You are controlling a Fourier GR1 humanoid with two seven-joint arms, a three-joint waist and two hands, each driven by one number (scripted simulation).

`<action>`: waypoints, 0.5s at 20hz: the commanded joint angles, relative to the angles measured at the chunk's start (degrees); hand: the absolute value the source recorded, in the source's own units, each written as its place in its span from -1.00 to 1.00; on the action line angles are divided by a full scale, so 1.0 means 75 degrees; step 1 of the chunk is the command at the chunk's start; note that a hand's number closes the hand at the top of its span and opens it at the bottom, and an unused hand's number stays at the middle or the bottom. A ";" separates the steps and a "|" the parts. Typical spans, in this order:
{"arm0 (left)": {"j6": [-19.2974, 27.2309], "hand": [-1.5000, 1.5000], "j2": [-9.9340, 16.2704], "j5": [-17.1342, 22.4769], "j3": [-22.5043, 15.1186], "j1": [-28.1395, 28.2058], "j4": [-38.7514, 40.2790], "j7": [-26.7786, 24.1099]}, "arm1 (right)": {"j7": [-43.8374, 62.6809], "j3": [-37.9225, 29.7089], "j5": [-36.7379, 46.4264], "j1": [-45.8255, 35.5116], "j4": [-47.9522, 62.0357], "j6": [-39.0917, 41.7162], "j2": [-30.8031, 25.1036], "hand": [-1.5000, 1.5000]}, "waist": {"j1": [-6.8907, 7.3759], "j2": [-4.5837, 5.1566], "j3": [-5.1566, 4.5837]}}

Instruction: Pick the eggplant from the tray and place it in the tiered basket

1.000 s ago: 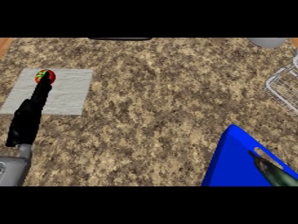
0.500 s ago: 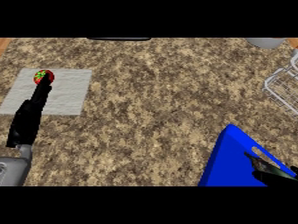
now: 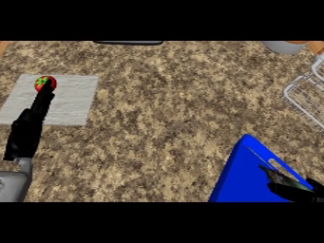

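Note:
A small round red and green thing lies at the far edge, a little left of the middle, of a flat grey tray on the counter's left side. My left hand stretches straight out over the tray, and its fingertips reach the round thing's near side without curling round it. My right hand shows at the lower right, lying on a blue board. The white wire tiered basket stands at the right edge, apart from both hands.
A grey round vessel sits at the far right behind the basket. A dark flat object lies at the counter's far edge. Speckled stone counter stretches between tray and basket.
The blue board and my right hand have shifted slightly to the left. My left hand stays stretched toward the round thing, barely moved.

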 commanded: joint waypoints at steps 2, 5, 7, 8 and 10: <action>0.0076 0.00 -0.0175 -0.0088 -0.0089 -0.0061 0.0009 0.0092 | 0.0430 0.0314 -0.0491 -0.0228 0.0238 0.0358 0.0833 1.00 | 0.0070 0.0117 0.0277; -0.0193 0.00 -0.0001 0.0075 0.0032 -0.0164 0.0077 0.0059 | -0.0217 0.0713 -0.0366 -0.0405 0.0117 0.1022 0.0968 1.00 | 0.0186 0.0134 0.0288; 0.0070 0.00 -0.0283 -0.0167 -0.0171 -0.0261 0.0141 -0.0065 | 0.0041 0.0838 -0.0200 -0.0832 0.0295 0.1318 0.0482 1.00 | 0.0258 0.0162 0.0276; -0.0132 0.00 -0.0054 -0.0099 -0.0077 -0.0240 0.0134 0.0092 | 0.0206 0.0949 -0.0136 -0.0898 0.0364 0.1100 0.0528 1.00 | 0.0259 0.0148 0.0274; -0.0231 0.00 0.0032 0.0065 0.0183 -0.0398 0.0422 0.0008 | -0.0121 0.0828 -0.0242 -0.0775 0.0511 0.1114 0.0658 1.00 | 0.0100 0.0139 0.0277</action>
